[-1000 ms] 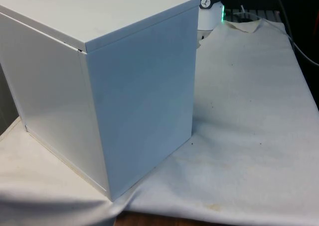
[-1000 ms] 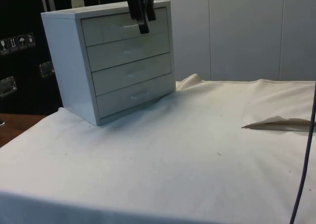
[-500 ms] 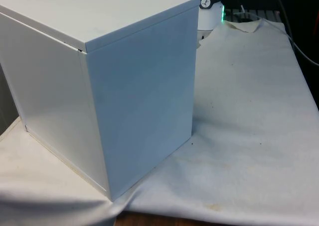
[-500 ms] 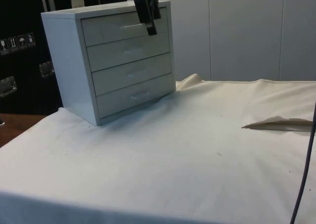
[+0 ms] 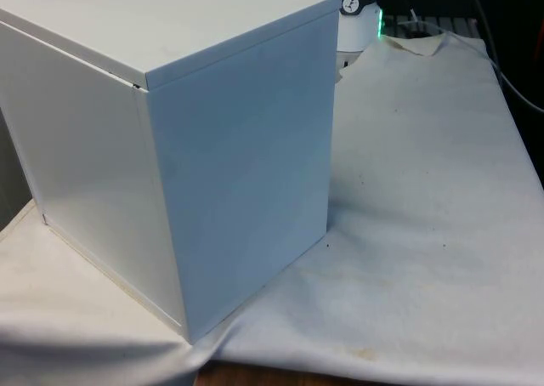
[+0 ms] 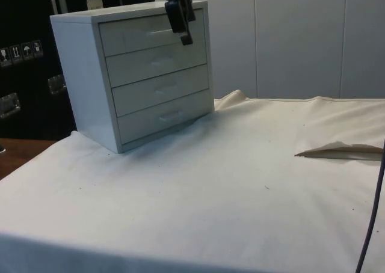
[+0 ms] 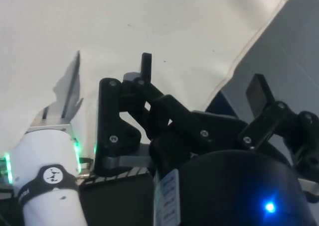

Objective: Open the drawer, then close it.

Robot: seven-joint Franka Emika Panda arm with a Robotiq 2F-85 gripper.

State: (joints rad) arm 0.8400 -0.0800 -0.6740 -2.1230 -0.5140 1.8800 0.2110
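The white chest of drawers (image 6: 132, 74) stands on the cloth with four drawers, all looking shut in the side view. My gripper (image 6: 182, 37) hangs just in front of the top drawer (image 6: 135, 37), towards the drawer's end by the chest's far corner, beside its small handle (image 6: 157, 31). In the wrist view the gripper (image 7: 202, 79) is open, its two black fingers (image 7: 146, 65) spread apart with nothing between them, and the grey wall (image 7: 294, 52) lies beyond the cloth's edge. The front view has the chest's blank back and side (image 5: 170, 148) turned to it.
The white cloth (image 6: 210, 189) spreads wide in front of the chest. A raised fold in the cloth (image 6: 337, 150) lies at the side view's right, and a dark cable (image 6: 370, 213) hangs there. Dark cables (image 5: 501, 54) run at the front view's far right.
My gripper has drifted a little away from the top drawer's handle, towards the chest's far corner. The drawers look unchanged.
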